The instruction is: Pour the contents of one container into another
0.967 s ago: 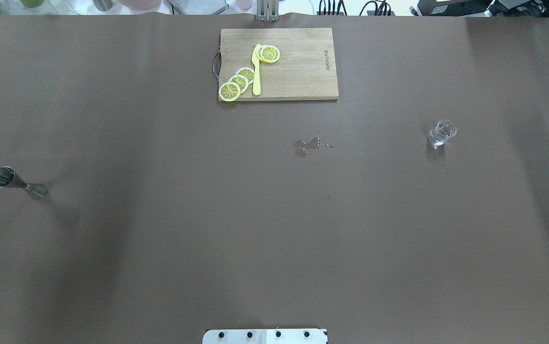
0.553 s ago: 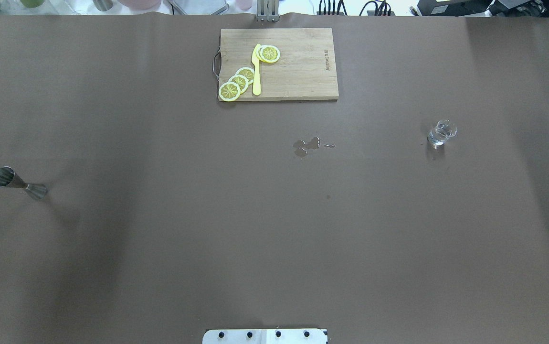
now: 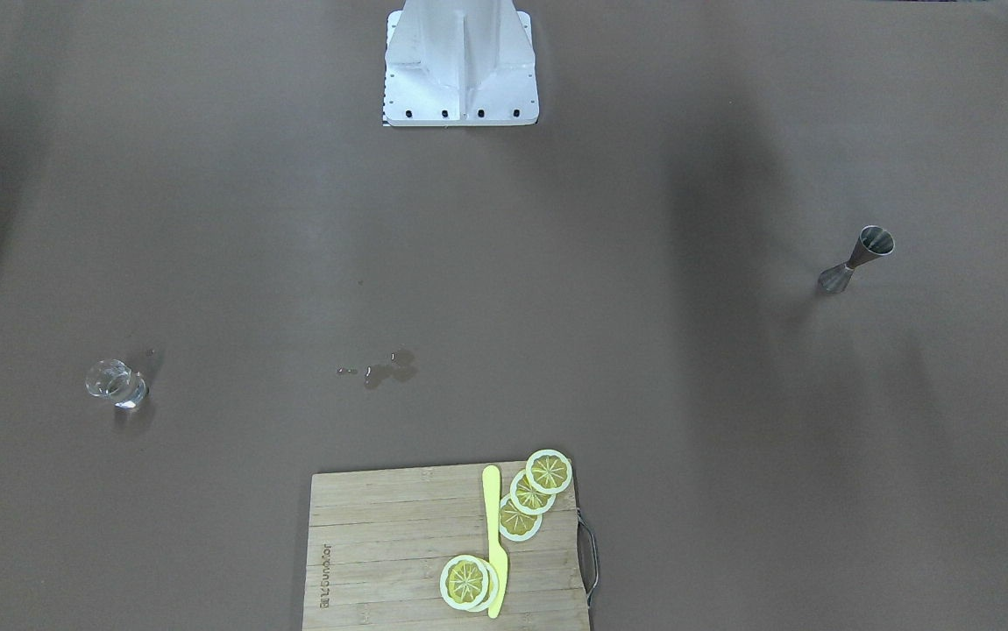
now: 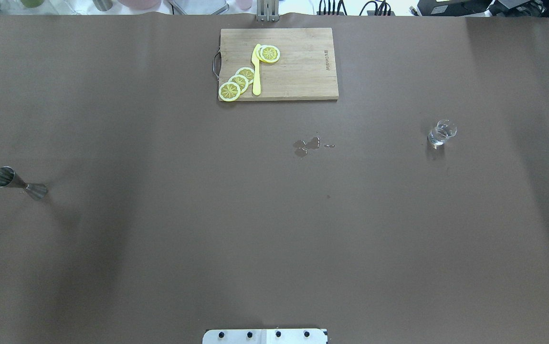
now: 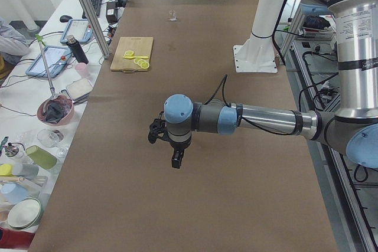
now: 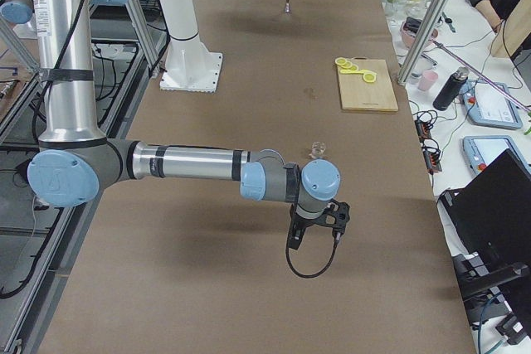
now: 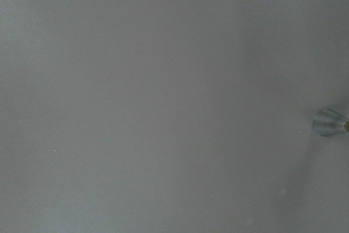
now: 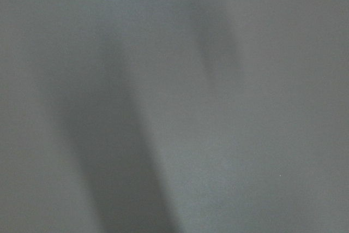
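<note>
Counter [image 4: 160, 239], wide, covered in plain brown sheet; carries all items below

Item 1: small clear glass tumbler [image 4: 441, 134], short and round, thick base. It stands upright in the right part of the overhead view, a little above mid-height, alone and well apart from everything else. Contents cannot be told.

Item 2: small grey stainless-steel jigger [image 4: 19, 184], hourglass shape, two cones joined at a narrow waist. It stands upright at the far left edge of the overhead view, about mid-height, well apart from the tumbler. One cone of it also shows at the right edge of the left wrist view.

Item 3: rectangular wooden cutting board [image 4: 303, 71] with a metal handle at its left end, top centre of the overhead view. On it lie round yellow lemon slices [image 4: 238, 82], three overlapping at the lower left corner and more stacked higher up, with a yellow plastic knife [image 4: 256, 71] lying between the two groups.

Item 4: small wet patch [image 4: 306, 145] on the counter, centre of the overhead view, below the board.

Item 5: left pincer [image 5: 176, 160], hanging over bare counter, centre of the left side view. Touching nothing; how far apart its jaws stand cannot be told.

Item 6: right pincer [image 6: 294, 240], hanging over bare counter, lower centre of the right side view, near the tumbler but apart from it. Jaw spacing cannot be told
</note>
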You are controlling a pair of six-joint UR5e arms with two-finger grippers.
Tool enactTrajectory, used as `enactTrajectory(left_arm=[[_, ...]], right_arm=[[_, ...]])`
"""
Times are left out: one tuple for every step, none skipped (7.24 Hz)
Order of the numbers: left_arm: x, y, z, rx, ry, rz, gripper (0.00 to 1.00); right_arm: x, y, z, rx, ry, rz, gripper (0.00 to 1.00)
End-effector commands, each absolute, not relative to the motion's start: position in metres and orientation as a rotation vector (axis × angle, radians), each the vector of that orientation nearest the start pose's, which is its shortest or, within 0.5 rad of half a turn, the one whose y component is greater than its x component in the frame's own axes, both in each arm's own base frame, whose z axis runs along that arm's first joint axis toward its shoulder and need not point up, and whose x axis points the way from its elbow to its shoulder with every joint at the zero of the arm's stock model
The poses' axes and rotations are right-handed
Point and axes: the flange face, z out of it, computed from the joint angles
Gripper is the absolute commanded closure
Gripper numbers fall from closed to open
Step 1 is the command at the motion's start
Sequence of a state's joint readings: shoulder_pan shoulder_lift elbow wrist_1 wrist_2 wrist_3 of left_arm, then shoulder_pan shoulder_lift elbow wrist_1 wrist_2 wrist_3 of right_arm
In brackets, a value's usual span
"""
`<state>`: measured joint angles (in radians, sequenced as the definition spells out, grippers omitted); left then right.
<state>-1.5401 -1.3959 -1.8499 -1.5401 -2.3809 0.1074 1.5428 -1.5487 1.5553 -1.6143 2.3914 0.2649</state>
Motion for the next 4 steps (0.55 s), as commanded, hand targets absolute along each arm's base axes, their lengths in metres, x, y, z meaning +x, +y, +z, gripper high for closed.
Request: enactTrajectory(left_arm=[[-0.048,-0.42,0.603,0.096,0.807,0.158,0.01],[-0.048,-0.42,0.603,0.096,0.807,0.158,0.01],[-0.048,-0.42,0.604,0.095,0.807,0.158,0.01],[-0.048,-0.42,0.604,0.095,0.807,0.158,0.01]], right_arm=[[0.046,-0.5,0.64,-0.141,-0.813,0.263,0.0],[0.046,-0.499,0.642,-0.142,-0.812,0.26,0.0],[0.046,-0.491,0.65,-0.167,-0.818,0.274,0.0],[0.046,-0.488,0.652,-0.167,-0.818,0.274,0.0]])
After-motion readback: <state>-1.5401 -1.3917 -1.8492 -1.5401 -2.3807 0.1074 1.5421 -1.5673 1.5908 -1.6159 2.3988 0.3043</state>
